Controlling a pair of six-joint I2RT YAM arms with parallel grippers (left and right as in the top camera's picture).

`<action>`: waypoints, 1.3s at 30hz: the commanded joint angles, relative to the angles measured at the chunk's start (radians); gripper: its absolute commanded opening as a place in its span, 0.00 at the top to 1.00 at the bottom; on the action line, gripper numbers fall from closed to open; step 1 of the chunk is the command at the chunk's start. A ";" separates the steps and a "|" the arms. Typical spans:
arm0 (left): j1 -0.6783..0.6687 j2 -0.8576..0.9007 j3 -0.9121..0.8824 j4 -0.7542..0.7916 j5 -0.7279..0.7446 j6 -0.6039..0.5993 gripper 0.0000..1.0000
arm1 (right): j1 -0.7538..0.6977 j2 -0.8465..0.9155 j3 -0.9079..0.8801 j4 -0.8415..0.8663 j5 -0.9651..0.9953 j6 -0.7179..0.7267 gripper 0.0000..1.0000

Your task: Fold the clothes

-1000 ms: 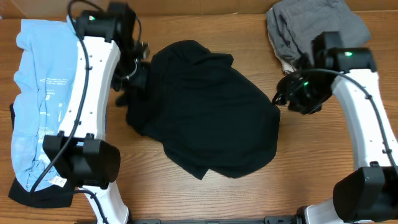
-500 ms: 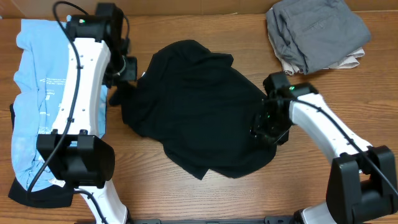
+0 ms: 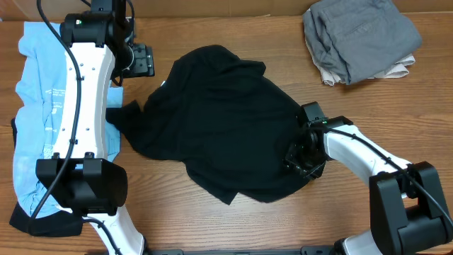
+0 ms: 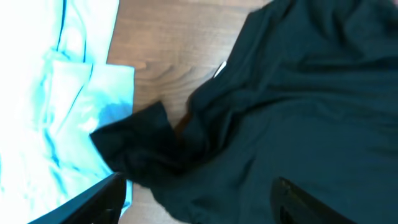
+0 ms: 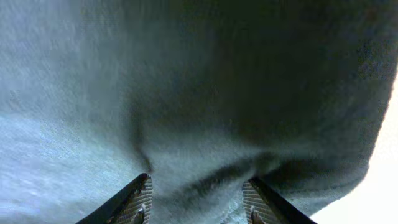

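Note:
The black T-shirt (image 3: 226, 134) lies crumpled in the middle of the table, one sleeve (image 3: 127, 117) stretched out left against the light blue tee (image 3: 42, 106). My left gripper (image 3: 141, 60) hangs open above the table, behind that sleeve, with nothing in it. In the left wrist view its gripper (image 4: 199, 211) has the black shirt (image 4: 280, 124) and its small white label (image 4: 219, 70) beneath. My right gripper (image 3: 301, 157) presses onto the shirt's right edge. In the right wrist view its gripper (image 5: 199, 202) stands open, with dark fabric (image 5: 199, 93) bulging between the fingers.
A grey garment (image 3: 357, 35) is piled at the back right on a beige one (image 3: 398, 71). The light blue tee runs along the left edge, with a dark garment (image 3: 42, 223) under its near end. Bare wood (image 3: 212, 227) shows at the front.
My left gripper opened, let go of the black sleeve and drew back; the sleeve now lies further left. My right gripper came down from near the grey pile onto the shirt's right edge.

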 commanded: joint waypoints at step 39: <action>0.007 -0.092 0.283 -0.349 0.070 0.082 0.12 | -0.243 -0.180 0.890 -0.518 -0.001 -0.347 0.26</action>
